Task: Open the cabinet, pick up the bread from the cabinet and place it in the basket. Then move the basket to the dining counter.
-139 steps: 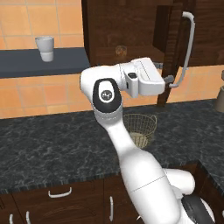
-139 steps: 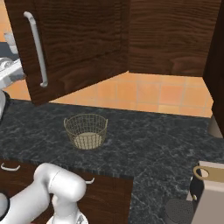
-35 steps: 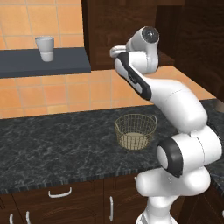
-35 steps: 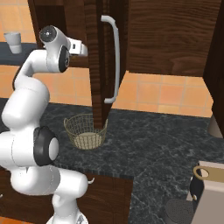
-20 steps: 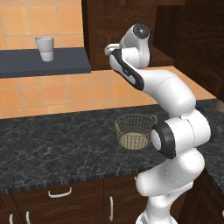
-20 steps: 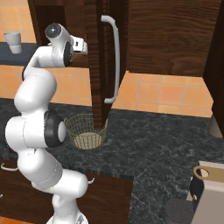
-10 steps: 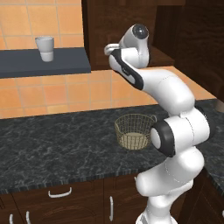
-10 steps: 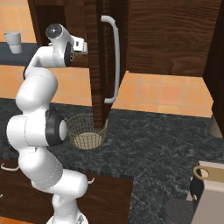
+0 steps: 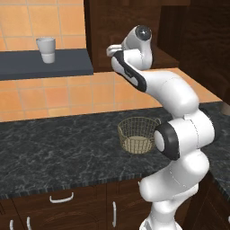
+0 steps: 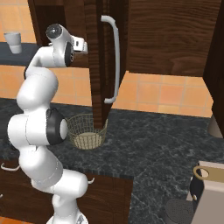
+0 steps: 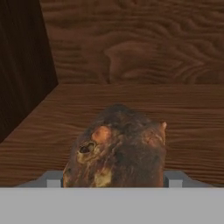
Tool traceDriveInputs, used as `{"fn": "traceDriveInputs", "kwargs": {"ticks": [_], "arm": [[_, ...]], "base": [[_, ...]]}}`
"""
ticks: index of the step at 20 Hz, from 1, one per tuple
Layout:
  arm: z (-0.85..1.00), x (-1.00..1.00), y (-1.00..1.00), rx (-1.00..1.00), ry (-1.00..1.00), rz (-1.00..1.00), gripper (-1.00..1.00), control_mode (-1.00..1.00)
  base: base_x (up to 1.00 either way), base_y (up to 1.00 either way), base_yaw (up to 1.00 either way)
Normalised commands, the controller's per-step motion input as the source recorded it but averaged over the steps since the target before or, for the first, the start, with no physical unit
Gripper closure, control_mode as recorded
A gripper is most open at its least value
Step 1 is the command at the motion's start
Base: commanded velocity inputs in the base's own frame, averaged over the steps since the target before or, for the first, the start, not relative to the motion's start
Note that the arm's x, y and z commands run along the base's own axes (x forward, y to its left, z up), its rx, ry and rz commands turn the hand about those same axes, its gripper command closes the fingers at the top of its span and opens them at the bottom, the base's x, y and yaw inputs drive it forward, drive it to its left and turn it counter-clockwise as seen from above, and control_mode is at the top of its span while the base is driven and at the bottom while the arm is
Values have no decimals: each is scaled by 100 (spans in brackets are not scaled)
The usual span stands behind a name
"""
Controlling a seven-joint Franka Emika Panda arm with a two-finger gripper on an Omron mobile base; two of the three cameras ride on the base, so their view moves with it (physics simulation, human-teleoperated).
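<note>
The white arm is reaching up into the open cabinet, whose door with the long silver bar handle is standing wide open, edge-on in the right base view. In the hand view the bread is sitting on the wooden cabinet floor, very near the camera, between the two grey tips of the claw. The tips are standing just beside the bread on either side; I cannot tell if they are already pressing it. The wire basket is resting on the black speckled surface below the cabinet, well apart from the bread. A white cup is standing on the dark wall shelf.
</note>
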Motion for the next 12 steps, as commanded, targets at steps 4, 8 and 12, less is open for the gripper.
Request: {"fn": "traceDriveInputs", "kwargs": {"ticks": [4, 8, 12], "arm": [[0, -71, -11, 0, -3, -3, 100, -100], [5, -100, -20, 0, -9, -7, 100, -100], [16, -100, -12, 0, -3, -10, 100, -100]], "base": [[0, 0, 0], [0, 0, 0], [0, 0, 0]]}}
